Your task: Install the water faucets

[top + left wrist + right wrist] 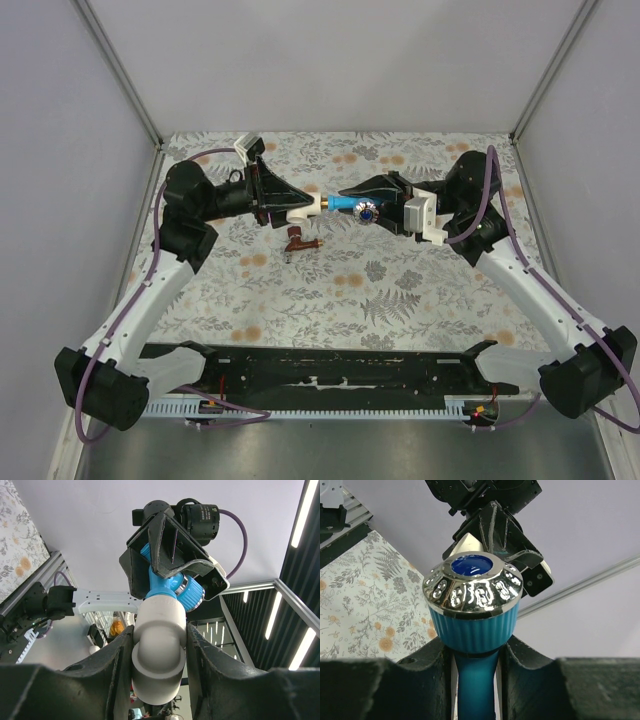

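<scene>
Over table (420, 300), right end effector (352, 192) clamps blue faucet (472, 627).

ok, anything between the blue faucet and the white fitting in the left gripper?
Nothing visible. The blue faucet, held in the right gripper, already butts against the white fitting clamped in the left gripper. The red-brown faucet lies on the table below them.

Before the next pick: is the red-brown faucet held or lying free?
Free: the red-brown faucet lies on the table, nothing gripping it.

Bright, even light; glare on the blue faucet (472, 615), foreground perhaps blurred.
</scene>
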You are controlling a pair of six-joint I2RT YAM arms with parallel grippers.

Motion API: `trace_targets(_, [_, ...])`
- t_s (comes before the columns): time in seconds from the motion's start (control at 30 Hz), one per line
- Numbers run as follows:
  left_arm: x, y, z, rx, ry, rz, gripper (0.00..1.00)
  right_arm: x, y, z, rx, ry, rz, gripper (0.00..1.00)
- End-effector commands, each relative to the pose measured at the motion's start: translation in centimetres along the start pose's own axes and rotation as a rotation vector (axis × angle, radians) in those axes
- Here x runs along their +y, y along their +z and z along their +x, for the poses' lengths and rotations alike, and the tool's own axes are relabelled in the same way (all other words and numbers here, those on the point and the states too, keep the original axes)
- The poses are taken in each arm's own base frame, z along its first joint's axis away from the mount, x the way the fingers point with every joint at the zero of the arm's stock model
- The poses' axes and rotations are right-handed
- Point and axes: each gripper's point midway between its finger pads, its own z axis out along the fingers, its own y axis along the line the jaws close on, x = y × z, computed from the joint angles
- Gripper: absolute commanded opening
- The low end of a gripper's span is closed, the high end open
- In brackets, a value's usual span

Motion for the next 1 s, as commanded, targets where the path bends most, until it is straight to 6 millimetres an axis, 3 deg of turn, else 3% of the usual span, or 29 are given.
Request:
trace_targets(0.0, [-2.4,0.3,0.9,0.042,0.116,0.027,0.02,-0.2,0.3,-0.1,0.003,-0.003,-0.021,0.0])
trace_targets(0.5, [-1.8,0.3,-0.3,-0.057,0.147,-0.011,0.02,-0.2,0.4,-0.4,0.026,0.005,-0.01,0.0])
trace_targets(0.97, [-2.8,0.2,-0.3,-0.075,0.175,0.053,0.02,-0.2,1.1,-0.4,-0.008,0.103,-0.001,0.0])
